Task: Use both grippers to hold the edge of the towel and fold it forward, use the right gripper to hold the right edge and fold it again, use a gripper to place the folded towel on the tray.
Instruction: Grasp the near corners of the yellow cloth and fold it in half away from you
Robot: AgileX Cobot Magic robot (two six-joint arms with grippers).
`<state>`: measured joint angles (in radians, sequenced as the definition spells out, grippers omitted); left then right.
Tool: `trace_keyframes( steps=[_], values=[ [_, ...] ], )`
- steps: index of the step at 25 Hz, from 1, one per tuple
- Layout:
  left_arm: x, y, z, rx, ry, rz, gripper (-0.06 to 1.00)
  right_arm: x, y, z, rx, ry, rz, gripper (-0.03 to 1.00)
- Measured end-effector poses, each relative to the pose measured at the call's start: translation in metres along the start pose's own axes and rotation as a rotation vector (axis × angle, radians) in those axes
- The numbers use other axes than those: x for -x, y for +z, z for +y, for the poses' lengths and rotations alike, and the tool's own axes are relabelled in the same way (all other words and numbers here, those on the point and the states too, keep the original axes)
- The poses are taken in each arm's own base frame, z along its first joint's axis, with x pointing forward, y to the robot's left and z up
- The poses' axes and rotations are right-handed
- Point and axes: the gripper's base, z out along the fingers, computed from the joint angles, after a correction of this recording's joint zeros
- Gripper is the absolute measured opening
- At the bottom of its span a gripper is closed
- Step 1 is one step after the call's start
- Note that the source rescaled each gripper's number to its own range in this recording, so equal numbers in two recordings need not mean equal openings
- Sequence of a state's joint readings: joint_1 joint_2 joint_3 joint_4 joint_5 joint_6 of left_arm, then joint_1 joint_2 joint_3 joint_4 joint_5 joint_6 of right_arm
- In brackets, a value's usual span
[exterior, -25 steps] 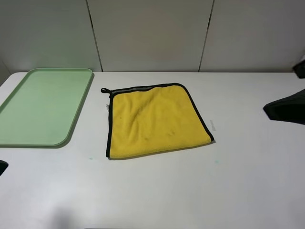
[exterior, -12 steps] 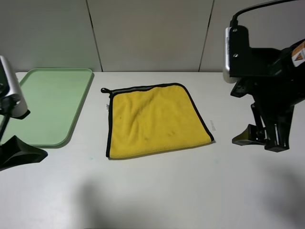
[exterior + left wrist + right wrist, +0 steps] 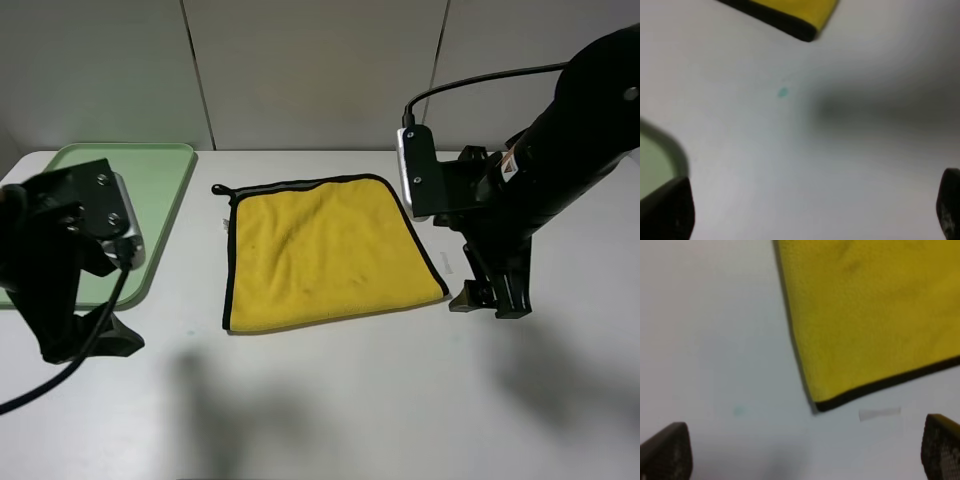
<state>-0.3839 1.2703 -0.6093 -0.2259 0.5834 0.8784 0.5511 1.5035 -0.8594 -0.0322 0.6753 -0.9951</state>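
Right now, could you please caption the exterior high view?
Open left gripper and right gripper flank the flat yellow towel, tray at left.

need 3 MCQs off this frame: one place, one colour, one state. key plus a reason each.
1. In the high view, the tray lies where relative to the towel?
A) left of it
B) right of it
C) under it

2. The towel's edge trim is:
A) white
B) black
C) red

3. The left gripper and right gripper are:
A) both shut on the towel
B) one holding the tray
C) both open, holding nothing

Key:
1 A, the green tray sits apart from the towel on the left of the table.
2 B, a black border rings the yellow cloth.
3 C, each wrist view shows the jaws spread wide with nothing gripped.
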Motion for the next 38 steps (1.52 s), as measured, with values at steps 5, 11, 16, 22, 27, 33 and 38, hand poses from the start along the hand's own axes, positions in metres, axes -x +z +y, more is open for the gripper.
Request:
trace_keyframes(
  steps=[5, 11, 16, 22, 27, 33, 38],
  values=[
    [0.018, 0.036, -0.008, -0.028, 0.181, 0.024, 0.96, 0.002, 0.021, -0.002, 0.023, -0.012, 0.013, 1.00],
    [0.032, 0.073, -0.005, 0.047, 0.294, -0.004, 0.96, 0.003, 0.040, -0.003, 0.041, -0.019, 0.022, 1.00],
    [0.035, 0.096, 0.002, 0.103, 0.355, -0.010, 0.96, 0.004, 0.048, -0.004, 0.033, -0.020, 0.016, 1.00],
    [0.038, 0.112, 0.006, 0.153, 0.430, -0.029, 0.96, 0.005, 0.062, -0.005, 0.043, -0.024, 0.020, 1.00],
    [0.043, 0.115, 0.004, 0.180, 0.502, -0.050, 0.96, 0.004, 0.077, -0.003, 0.067, -0.030, 0.037, 1.00],
    [0.046, 0.115, 0.005, 0.212, 0.552, -0.071, 0.96, 0.003, 0.086, -0.002, 0.071, -0.042, 0.045, 1.00],
    [0.042, 0.126, 0.005, 0.192, 0.585, -0.042, 0.96, 0.005, 0.086, -0.006, 0.033, -0.057, 0.028, 1.00]
  ],
)
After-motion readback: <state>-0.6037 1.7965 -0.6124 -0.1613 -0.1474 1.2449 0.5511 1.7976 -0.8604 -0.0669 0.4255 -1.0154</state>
